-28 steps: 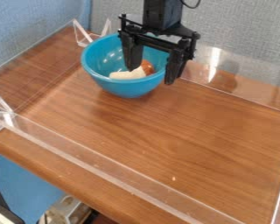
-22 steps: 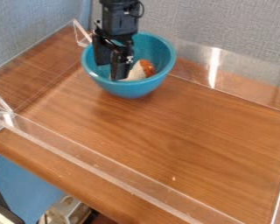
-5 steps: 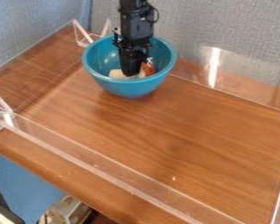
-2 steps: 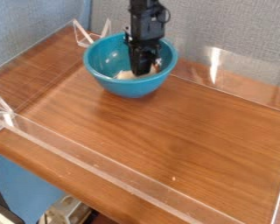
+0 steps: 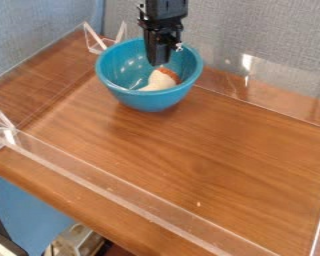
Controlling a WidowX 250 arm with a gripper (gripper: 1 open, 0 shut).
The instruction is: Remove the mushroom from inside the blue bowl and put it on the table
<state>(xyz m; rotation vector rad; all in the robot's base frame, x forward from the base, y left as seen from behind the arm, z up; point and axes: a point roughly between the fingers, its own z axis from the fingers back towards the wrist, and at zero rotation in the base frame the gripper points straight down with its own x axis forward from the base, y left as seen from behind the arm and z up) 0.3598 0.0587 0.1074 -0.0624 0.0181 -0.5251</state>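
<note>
The blue bowl (image 5: 119, 72) stands at the back left of the wooden table (image 5: 190, 150). My gripper (image 5: 162, 64) hangs straight down over the bowl's middle, its black fingers pressed together. The cream-white mushroom (image 5: 155, 83) with its orange patch lies tilted in the bowl below the fingertips. Its upper end is just beneath them and its lower end is still below the bowl's rim.
Low clear acrylic walls (image 5: 263, 72) run around the tabletop. A grey-blue wall stands behind the bowl. The wooden surface stretches to the front and right of the bowl.
The gripper has risen out of the bowl's bottom, staying shut. The mushroom has stayed inside the bowl.
</note>
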